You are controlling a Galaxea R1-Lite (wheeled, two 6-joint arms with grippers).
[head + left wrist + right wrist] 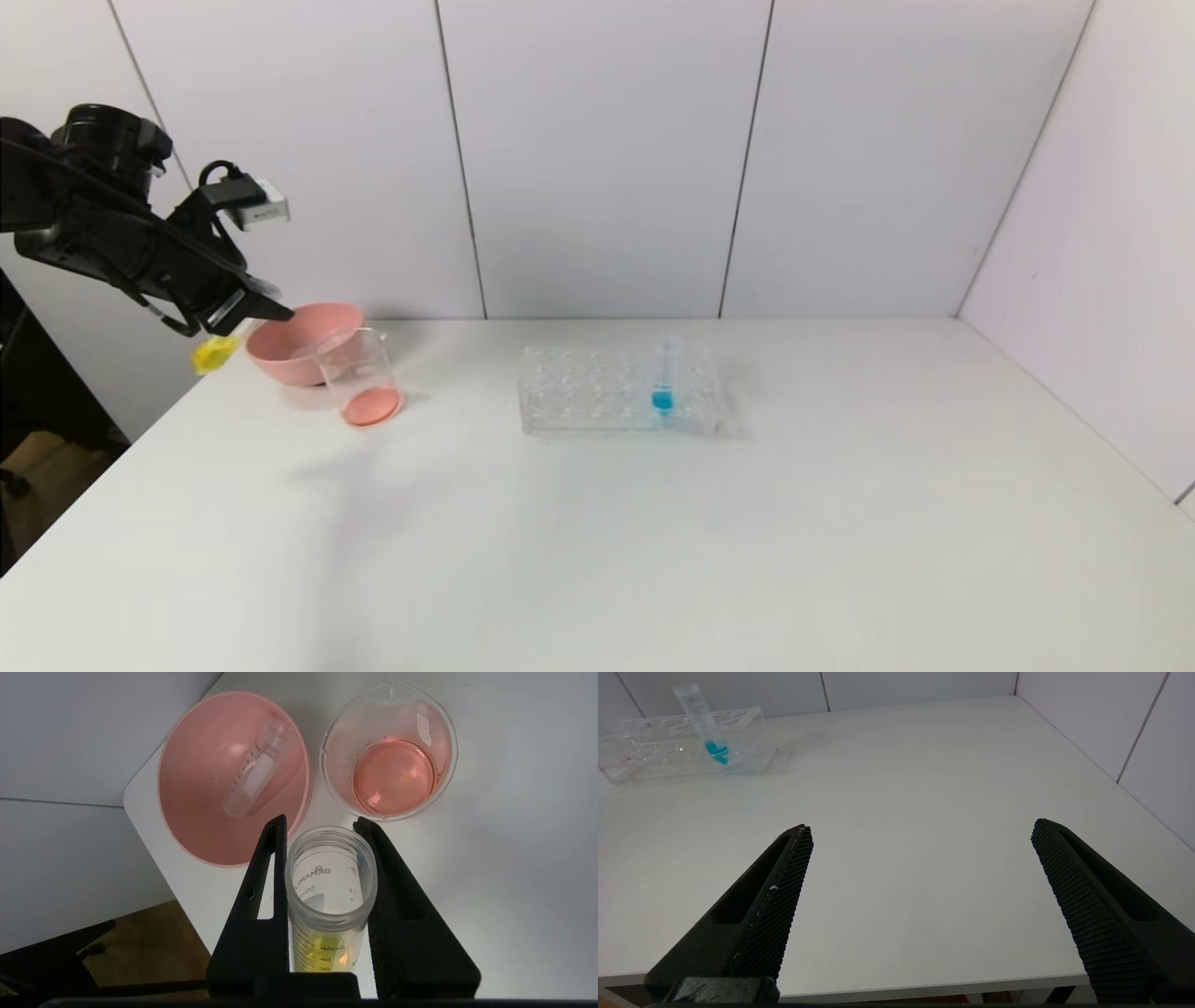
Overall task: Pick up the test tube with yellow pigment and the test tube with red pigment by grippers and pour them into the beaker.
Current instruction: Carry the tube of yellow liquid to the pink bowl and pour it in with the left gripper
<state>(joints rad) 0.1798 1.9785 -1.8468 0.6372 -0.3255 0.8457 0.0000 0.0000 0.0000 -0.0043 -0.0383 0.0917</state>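
Jaws of the left gripper (322, 828) are clamped on the test tube with yellow pigment (329, 896), raised beside the pink bowl (299, 341). Red liquid is held in the beaker (359, 378). The right gripper (920, 833) is spread wide.

Clear glossy glass for the beaker (388, 751), smooth pink plastic for the bowl (196, 807), rough matt black pads on the fingers (784, 891), matt white tabletop (653, 541).
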